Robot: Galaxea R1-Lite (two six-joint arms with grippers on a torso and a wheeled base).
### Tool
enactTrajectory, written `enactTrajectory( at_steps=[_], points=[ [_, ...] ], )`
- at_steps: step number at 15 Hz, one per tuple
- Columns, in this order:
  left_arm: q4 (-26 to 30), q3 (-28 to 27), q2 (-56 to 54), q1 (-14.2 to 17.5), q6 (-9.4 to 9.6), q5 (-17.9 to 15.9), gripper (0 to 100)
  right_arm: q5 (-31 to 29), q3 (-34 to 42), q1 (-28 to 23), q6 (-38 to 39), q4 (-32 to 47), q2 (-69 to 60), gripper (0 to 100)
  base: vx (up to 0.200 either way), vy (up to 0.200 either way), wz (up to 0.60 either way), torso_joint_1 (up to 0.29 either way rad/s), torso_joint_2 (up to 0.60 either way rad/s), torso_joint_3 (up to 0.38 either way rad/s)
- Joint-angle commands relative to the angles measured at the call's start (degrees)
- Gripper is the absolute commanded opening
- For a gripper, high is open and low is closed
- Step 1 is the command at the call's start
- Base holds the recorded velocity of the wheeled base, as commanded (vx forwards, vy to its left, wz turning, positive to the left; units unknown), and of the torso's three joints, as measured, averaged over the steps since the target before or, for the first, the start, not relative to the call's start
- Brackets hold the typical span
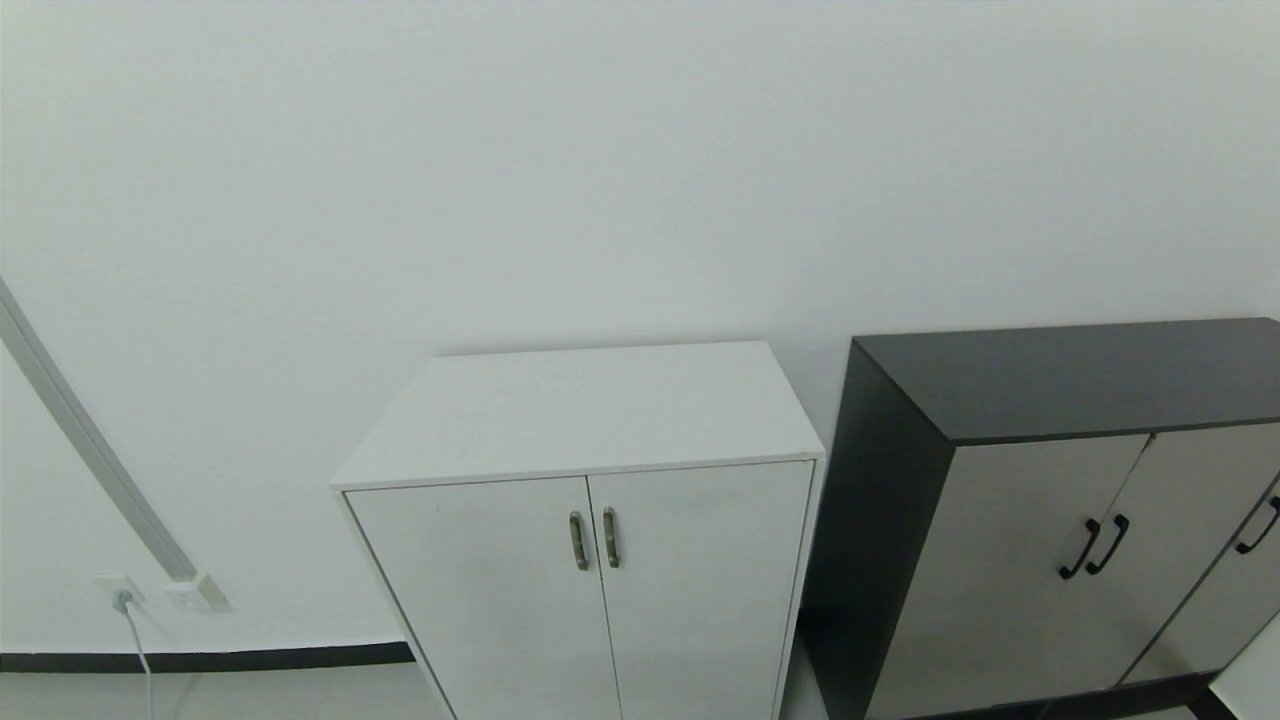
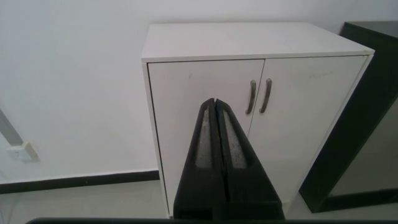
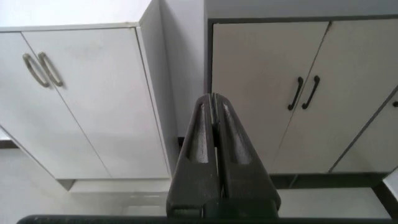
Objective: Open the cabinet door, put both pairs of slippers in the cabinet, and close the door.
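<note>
Left pincer (image 2: 215, 102) is pressed shut on nothing, hanging before the white cabinet (image 1: 580, 420), whose doors are closed. Right pincer (image 3: 213, 98) is likewise shut and empty, facing the gap beside the dark cabinet (image 1: 1050, 380). Likely trouble: the twin handles (image 1: 594, 538) sit close together (easy to snag both), and a pincer left shut would only bump them.

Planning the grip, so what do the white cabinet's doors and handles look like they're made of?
White cabinet doors: likely laminated board, matte white, flat, with faint smudges. Handles: probably metal, going by the dull brushed sheen on the slim bowed bars.
</note>
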Motion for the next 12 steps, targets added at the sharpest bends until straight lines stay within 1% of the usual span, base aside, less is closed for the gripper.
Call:
enactTrajectory(
  at_steps=[1,3,5,8,12],
  points=[
    [0.0,0.0,0.0,0.0,-0.04,0.0,0,0.0,-0.1,-5.0,0.1,0.0,-2.8,0,0.0,0.0,0.0,0.0,0.0,0.0],
    [0.0,0.0,0.0,0.0,-0.04,0.0,0,0.6,-0.1,-3.9,0.3,-0.1,-5.2,0,0.0,0.0,0.0,0.0,0.0,0.0],
    [0.1,0.0,0.0,0.0,0.04,0.0,0,1.3,-0.1,-3.9,0.4,0.0,-5.2,0,0.0,0.0,0.0,0.0,0.0,0.0],
    [0.0,0.0,0.0,0.0,0.22,0.0,0,1.0,0.0,-3.9,2.8,-0.2,-5.2,0,0.0,0.0,0.0,0.0,0.0,0.0],
    [0.0,0.0,0.0,0.0,0.22,0.0,0,1.2,-0.1,-3.9,2.1,-0.2,-5.2,0,0.0,0.0,0.0,0.0,0.0,0.0]
  ],
)
